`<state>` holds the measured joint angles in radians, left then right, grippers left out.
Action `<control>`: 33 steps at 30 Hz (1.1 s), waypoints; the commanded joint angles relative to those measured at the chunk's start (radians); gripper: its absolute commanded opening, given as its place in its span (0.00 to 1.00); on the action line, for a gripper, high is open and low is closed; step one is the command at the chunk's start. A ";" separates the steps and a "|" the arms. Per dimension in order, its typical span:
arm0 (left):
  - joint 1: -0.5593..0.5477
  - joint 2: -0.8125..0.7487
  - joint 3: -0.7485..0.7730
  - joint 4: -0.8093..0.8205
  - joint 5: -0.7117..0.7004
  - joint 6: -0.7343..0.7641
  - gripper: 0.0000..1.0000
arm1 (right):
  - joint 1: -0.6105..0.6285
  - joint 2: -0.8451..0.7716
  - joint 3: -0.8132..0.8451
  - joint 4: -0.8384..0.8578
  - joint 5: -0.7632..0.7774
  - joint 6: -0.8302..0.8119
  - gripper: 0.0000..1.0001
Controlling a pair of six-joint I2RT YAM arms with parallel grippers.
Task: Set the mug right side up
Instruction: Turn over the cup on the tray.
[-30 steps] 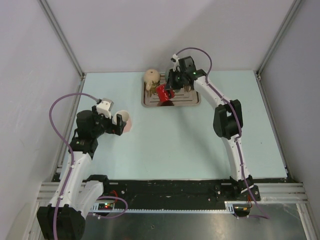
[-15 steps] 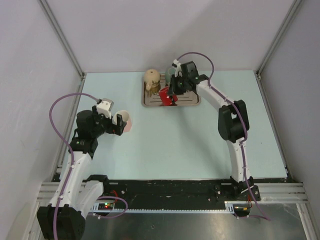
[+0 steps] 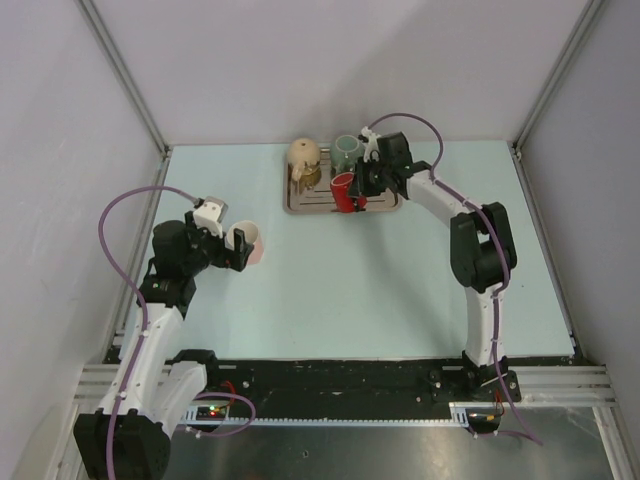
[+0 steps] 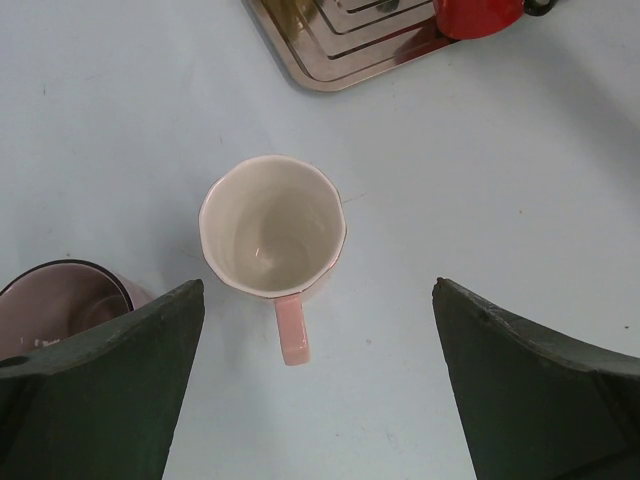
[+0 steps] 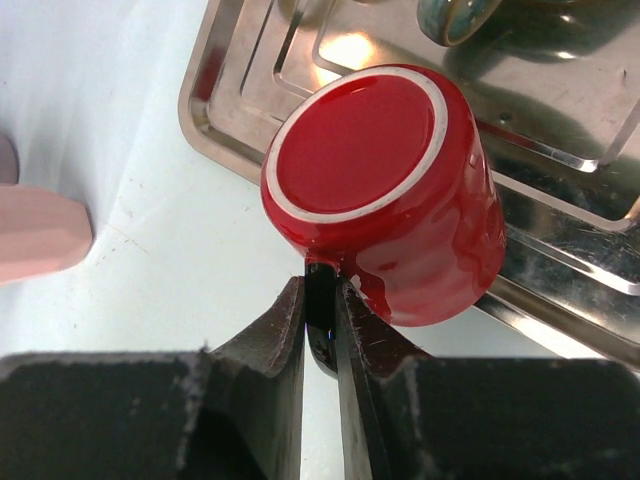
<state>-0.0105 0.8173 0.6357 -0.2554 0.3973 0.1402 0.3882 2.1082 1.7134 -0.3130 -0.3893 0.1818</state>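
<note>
The turning step is in hand. The right gripper [image 5: 320, 297] has its fingers drawn narrow on the dark handle of the glossy red ceramic mug [image 5: 385, 200], which lies tipped over. In the right wrist view its flat base with the pale foot ring faces the camera. The mug is over the near rim of the ridged metal tray [image 5: 230, 60], which sits at the middle of the worktop's far edge. Whether the mug rests on the tray or hangs just above it cannot be told.

The left gripper [image 4: 320, 300] takes no part. Its fingers are spread wide and empty above a pale pink mug [image 4: 270, 225], which stands mouth up near the worktop's left edge.

My judgement is that the next move calls for setting the mug mouth down on the tray. The grip on the handle should stay firm, since a thin handle can pivot between the fingers. Then the mug can be let go, resting on its rim.
</note>
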 commanded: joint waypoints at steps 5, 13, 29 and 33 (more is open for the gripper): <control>0.007 -0.022 -0.003 0.030 0.027 0.009 1.00 | -0.014 -0.049 -0.058 0.026 0.087 -0.061 0.00; 0.007 -0.023 -0.005 0.031 0.031 0.010 1.00 | -0.032 -0.049 -0.086 0.027 0.152 -0.056 0.00; 0.007 -0.022 -0.006 0.030 0.034 0.010 1.00 | -0.099 -0.061 -0.152 0.071 0.157 0.012 0.25; 0.007 -0.024 -0.005 0.031 0.033 0.010 1.00 | -0.096 -0.060 -0.124 0.024 0.216 -0.006 0.39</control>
<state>-0.0105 0.8150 0.6357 -0.2550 0.4053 0.1402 0.2924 2.0865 1.5620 -0.2367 -0.2546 0.1989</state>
